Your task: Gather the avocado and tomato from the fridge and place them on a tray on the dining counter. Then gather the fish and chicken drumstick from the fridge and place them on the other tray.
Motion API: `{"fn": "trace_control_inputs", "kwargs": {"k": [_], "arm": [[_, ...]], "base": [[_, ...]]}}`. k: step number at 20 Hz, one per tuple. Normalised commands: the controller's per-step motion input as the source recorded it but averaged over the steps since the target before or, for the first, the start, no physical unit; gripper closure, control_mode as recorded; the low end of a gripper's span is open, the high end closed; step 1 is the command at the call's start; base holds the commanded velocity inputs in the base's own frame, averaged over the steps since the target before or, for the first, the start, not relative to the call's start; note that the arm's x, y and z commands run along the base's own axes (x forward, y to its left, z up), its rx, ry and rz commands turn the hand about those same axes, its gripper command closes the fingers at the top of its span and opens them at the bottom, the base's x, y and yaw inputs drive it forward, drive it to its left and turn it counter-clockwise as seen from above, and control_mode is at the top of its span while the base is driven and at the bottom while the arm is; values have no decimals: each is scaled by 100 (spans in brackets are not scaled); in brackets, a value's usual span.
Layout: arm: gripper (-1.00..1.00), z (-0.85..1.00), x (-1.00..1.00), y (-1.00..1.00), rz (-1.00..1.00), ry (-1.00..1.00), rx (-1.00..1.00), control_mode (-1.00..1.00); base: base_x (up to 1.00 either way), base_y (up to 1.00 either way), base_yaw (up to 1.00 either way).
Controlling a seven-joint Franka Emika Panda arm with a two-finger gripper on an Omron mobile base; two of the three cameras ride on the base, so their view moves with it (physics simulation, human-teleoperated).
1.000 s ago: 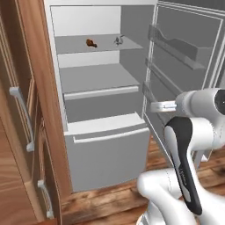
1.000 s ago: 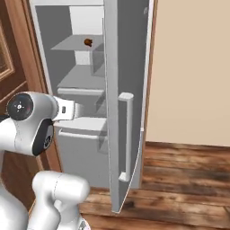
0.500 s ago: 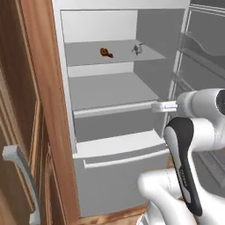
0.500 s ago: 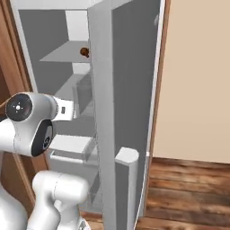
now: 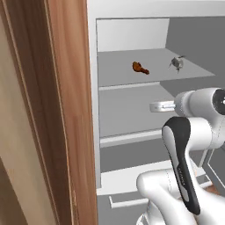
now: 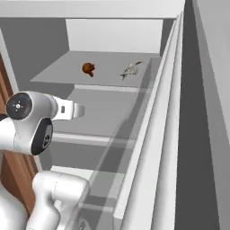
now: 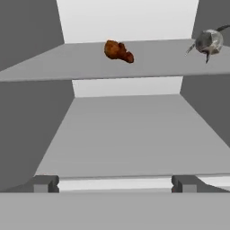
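Reaching level into the open fridge (image 5: 132, 110), the gripper (image 7: 114, 183) has its two fingers spread wide with nothing between them. In the hand view the dark fingertips (image 7: 45, 183) rise at the bottom, pointing along the bare middle shelf (image 7: 130, 134) toward the back wall.

What the next move turns on is height. The chicken drumstick (image 7: 118, 50) and the fish (image 7: 207, 42) both lie on the upper shelf (image 7: 54, 65), one level above the line of the hand. From the hand, the drumstick sits up and almost straight ahead, just a touch to the right, near the middle of that shelf and closer to its front edge than to the back wall. Its long axis runs roughly along the shelf's front edge, the thick end to the left and the thin end to the right and slightly forward. The fish lies up and well to the right, near the shelf's right end, well apart from the drumstick; its shape is too small to give a sure axis.

Both base views agree: the drumstick (image 5: 140, 67) and fish (image 5: 176, 63) rest on the shelf above the wrist, and likewise from the other side, drumstick (image 6: 88, 68) left of fish (image 6: 130, 69).

My judgement is that the hand must rise before going forward, and the drumstick is the nearer target.
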Motion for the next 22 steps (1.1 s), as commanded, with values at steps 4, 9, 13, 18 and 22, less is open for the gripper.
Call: {"fn": "trace_control_inputs", "kwargs": {"k": [4,9,13,18,22], "arm": [[-100,0,0,0,0,0,0,100],[-100,0,0,0,0,0,0,100],[-100,0,0,0,0,0,0,100],[-100,31,4,2,0,3,-11,-100],[-100,54,-3,-16,-1,-1,0,-100]], "base": [[98,-12,5],[67,0,24],[36,0,12],[0,0,0],[0,0,0]]}}
